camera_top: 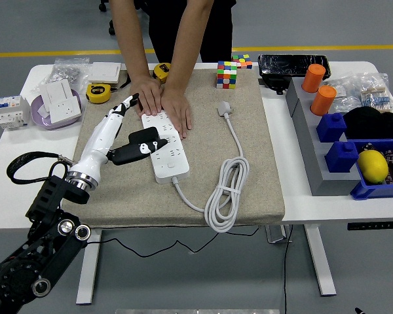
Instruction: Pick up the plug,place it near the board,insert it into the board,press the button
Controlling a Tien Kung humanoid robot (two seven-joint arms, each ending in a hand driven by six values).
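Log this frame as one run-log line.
left hand: open, over black plug | plug: on power strip | person's hands: pressing strip's far end | right: not in view

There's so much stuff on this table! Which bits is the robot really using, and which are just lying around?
In use:
- black plug
- white power strip
- robot's left hand
- person's hands steadying the strip

Just lying about:
- puzzle cube
- tape measure
- orange cups
- lemon
- blue bins
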